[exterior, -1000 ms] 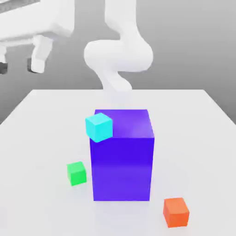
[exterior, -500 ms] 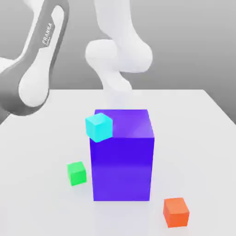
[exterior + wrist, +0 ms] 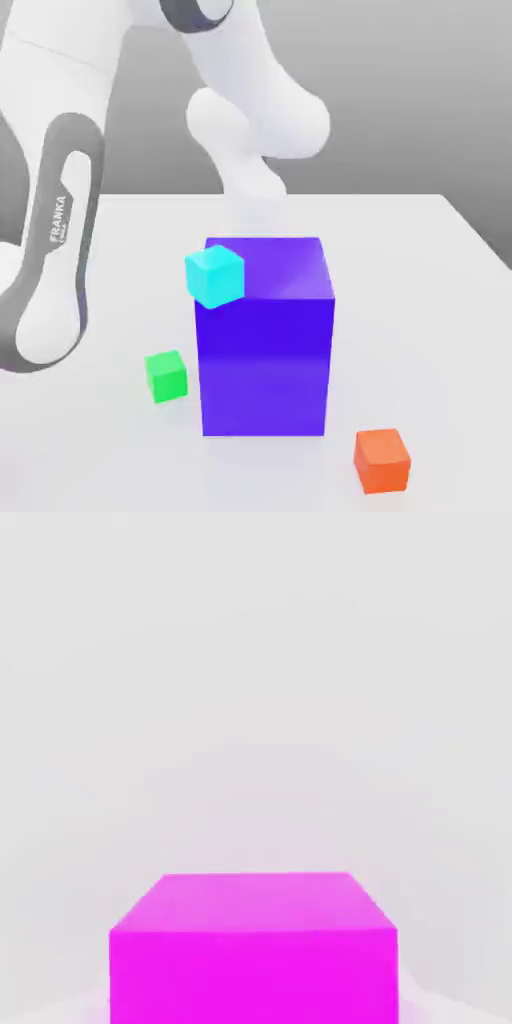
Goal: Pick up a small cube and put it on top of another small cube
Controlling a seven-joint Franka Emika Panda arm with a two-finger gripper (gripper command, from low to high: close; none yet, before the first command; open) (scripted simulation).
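One magenta cube (image 3: 254,977) is sitting between narrow-set jaws, apparently gripped; the arm (image 3: 62,250) is reaching down the exterior view's left.

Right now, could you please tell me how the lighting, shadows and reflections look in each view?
Exterior view: bright, even light; a paler sheen on the top of the blue block, a faint bluish reflection on the table before it, no hard shadows. Hand view: flat pale light, a soft pink tint around the magenta cube, its top paler than its near side.
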